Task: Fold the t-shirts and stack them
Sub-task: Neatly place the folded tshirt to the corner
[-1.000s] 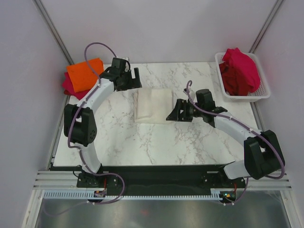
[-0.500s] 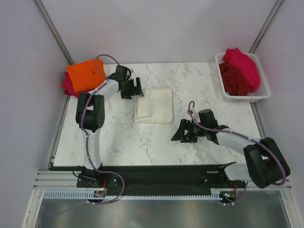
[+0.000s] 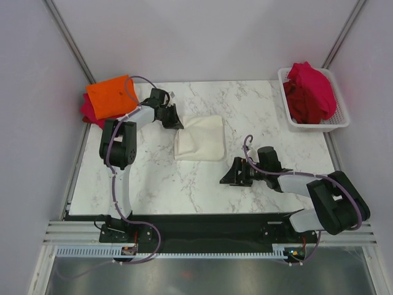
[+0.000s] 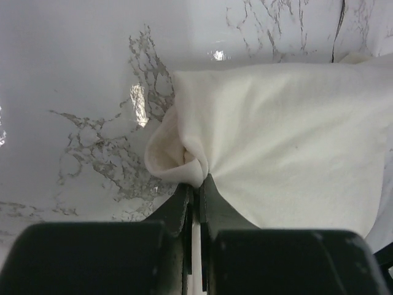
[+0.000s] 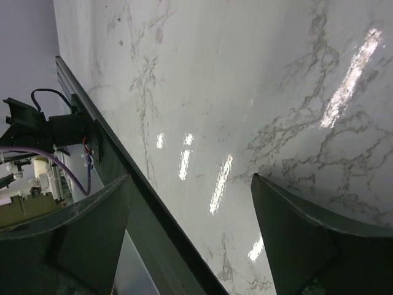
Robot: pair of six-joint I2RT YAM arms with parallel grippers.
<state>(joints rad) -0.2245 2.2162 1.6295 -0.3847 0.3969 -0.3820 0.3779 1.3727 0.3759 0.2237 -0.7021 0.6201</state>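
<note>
A folded cream-white t-shirt lies mid-table, and its far-left corner is bunched up between the fingers of my left gripper, which is shut on it. An orange t-shirt rests folded on a crimson one at the far left edge. More crimson t-shirts are heaped in the basket at the far right. My right gripper hangs open over bare marble in front of the cream shirt, with nothing between its fingers.
The white mesh basket stands at the table's far right corner. In the right wrist view the table's near edge and a black rail run diagonally, with cables beyond. Grey walls close in on both sides.
My left gripper moved down to the cream shirt's far-left corner and shut on it, puckering the cloth. My right arm drew back from the shirt toward the near edge, still open.
</note>
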